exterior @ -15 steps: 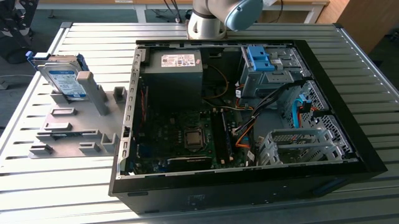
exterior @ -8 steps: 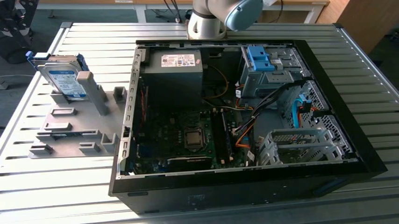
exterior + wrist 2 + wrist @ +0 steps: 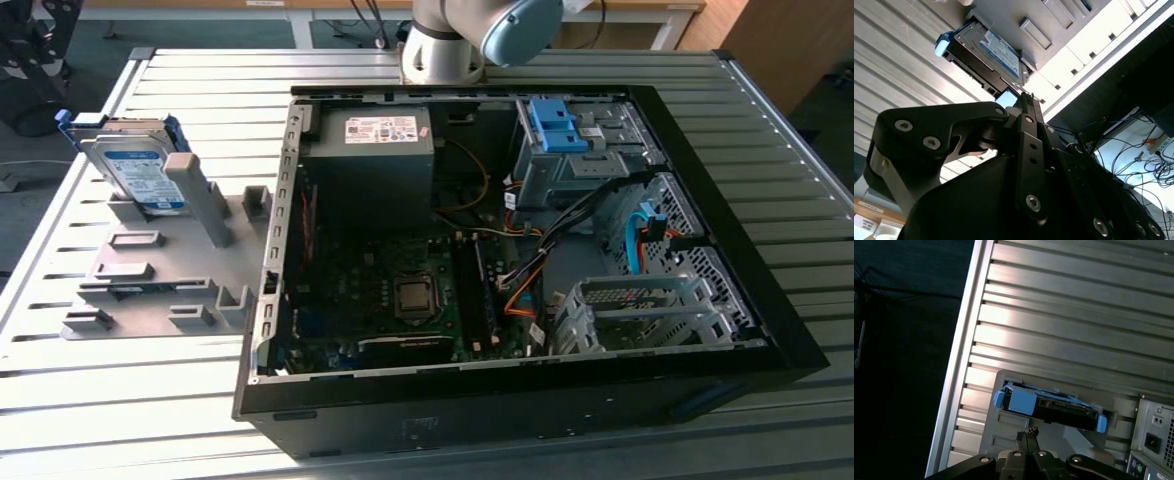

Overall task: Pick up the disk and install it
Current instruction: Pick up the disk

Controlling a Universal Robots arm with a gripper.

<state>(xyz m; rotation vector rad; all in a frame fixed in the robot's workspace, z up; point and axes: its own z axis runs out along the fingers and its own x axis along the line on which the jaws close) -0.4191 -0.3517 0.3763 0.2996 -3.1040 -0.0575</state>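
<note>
Pickup step, nothing grabbed yet

On the exterior view's left, the disk (image 3: pixel 138 170) stands upright in its grey rack (image 3: pixel 160 290), beside the open case (image 3: pixel 400 430). My gripper (image 3: pixel 1028 432) hovers near it, fingers together and empty; I reckon they need spreading first.

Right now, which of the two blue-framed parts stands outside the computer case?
The disk, upright in the grey holder at the exterior view's left; the other blue bracket sits on the drive bay inside the case.
</note>
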